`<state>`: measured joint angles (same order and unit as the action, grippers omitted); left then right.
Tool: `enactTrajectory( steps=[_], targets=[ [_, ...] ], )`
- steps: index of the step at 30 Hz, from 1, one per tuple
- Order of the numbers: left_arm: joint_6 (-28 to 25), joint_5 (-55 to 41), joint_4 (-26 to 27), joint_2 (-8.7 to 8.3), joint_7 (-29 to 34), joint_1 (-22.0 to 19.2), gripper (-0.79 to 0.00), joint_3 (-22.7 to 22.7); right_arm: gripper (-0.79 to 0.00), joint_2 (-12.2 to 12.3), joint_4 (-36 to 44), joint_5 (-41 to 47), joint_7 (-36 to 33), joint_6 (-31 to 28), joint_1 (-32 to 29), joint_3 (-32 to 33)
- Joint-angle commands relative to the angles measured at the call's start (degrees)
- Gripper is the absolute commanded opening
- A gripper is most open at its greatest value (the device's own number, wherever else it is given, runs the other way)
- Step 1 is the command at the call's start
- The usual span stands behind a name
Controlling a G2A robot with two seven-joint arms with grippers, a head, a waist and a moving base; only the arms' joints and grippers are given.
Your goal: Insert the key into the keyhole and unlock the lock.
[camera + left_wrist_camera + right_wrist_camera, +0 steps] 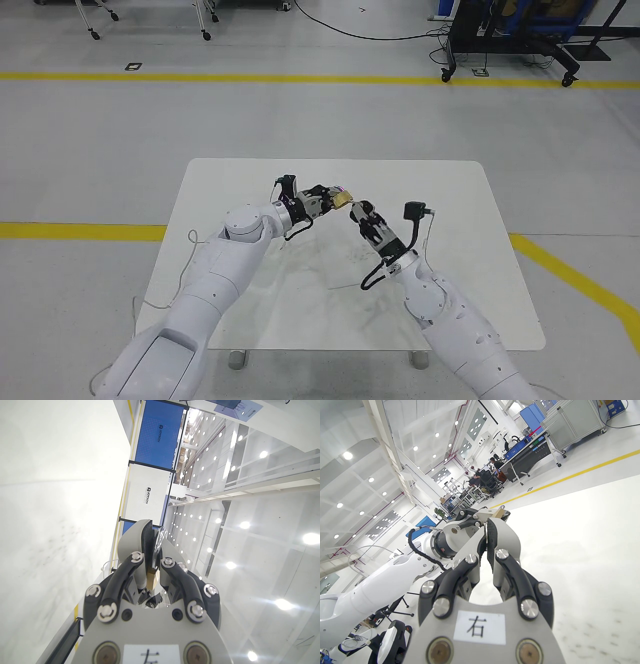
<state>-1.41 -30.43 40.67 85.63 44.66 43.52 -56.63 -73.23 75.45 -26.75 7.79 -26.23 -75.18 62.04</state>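
Above the white tabletop [250,300], the left gripper [155,536] held the brass lock [153,578] clamped in its jaws and the right gripper [488,531] hung just beside it, jaws pressed together, so inserting the key and unlocking apparently remained.

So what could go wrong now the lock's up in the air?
1. The lock is only pinched in the left gripper, above the table. A hard push might knock it loose and drop it.
2. The right gripper is shut just beside the lock, and I can make out the key in it. If the key sits crooked, it may miss the keyhole.
3. The two grippers are very close and could bump.
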Motion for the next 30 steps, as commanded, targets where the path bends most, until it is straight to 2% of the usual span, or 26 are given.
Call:
enactTrajectory(
  steps=[1,8,14,19,23,30],
  targets=[
    [0.1,0.1,-0.1,0.04,-0.1,0.0,-0.785,0.0,-0.785,-0.1,0.0,-0.1,0.0,0.0,0.0,0.0],
    [0.0,0.2,-0.1,0.14,-0.4,0.0,-0.785,-0.3,-0.785,-0.2,-0.1,-0.7,-1.8,0.0,-0.2,0.0],
    [-0.7,0.2,-0.1,0.20,-0.4,0.1,-0.785,-0.6,-0.785,-0.3,0.0,2.1,-5.7,0.0,-0.6,0.0],
    [-3.1,0.1,0.4,0.16,-0.7,0.3,-0.785,-1.3,-0.785,-0.8,0.4,21.4,-12.9,-3.1,-1.8,0.8],
    [-7.2,0.4,1.5,0.00,-1.5,1.2,-0.785,-2.1,-0.785,-1.1,0.9,37.5,-20.4,-1.5,-2.6,1.1],
    [-10.3,3.1,3.1,-0.22,-3.4,2.2,-0.785,-2.3,-0.785,-1.9,1.1,44.4,-20.1,0.1,-2.6,0.4]
  ],
)
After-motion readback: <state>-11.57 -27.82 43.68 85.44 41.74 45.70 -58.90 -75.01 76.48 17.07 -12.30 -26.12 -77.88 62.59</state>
